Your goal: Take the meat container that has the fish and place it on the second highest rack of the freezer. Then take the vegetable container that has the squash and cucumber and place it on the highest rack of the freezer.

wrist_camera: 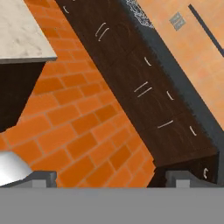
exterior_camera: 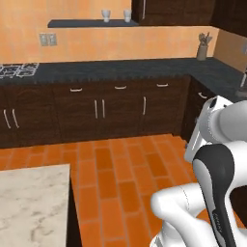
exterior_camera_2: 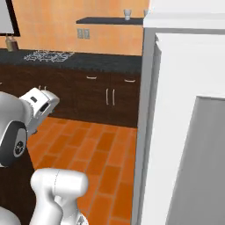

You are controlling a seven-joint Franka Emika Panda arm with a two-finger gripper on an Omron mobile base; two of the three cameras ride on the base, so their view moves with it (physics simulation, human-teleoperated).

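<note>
The freezer [exterior_camera_2: 184,110], tall and grey-white, fills the right side of the right base view, close to the base; its racks are hidden from here. My gripper [wrist_camera: 113,178] is open, its two dark fingertips [wrist_camera: 41,177] wide apart with nothing between them. It looks down at orange brick floor and a run of dark cupboards. My white hand [exterior_camera: 210,116] is raised at the right of the left base view, and my hand [exterior_camera_2: 41,103] appears at the left of the right base view. The meat container, the fish, the vegetable container, the squash and cucumber are out of view.
A marble-topped island [exterior_camera: 29,207] stands at the lower left, also seen as the marble corner [wrist_camera: 22,30]. Dark wood cupboards [exterior_camera: 96,111] under a black counter [exterior_camera: 120,70] line the far wall, with a stove top [exterior_camera: 19,70] and a wall shelf [exterior_camera: 91,22]. Orange brick floor [exterior_camera: 120,173] lies between.
</note>
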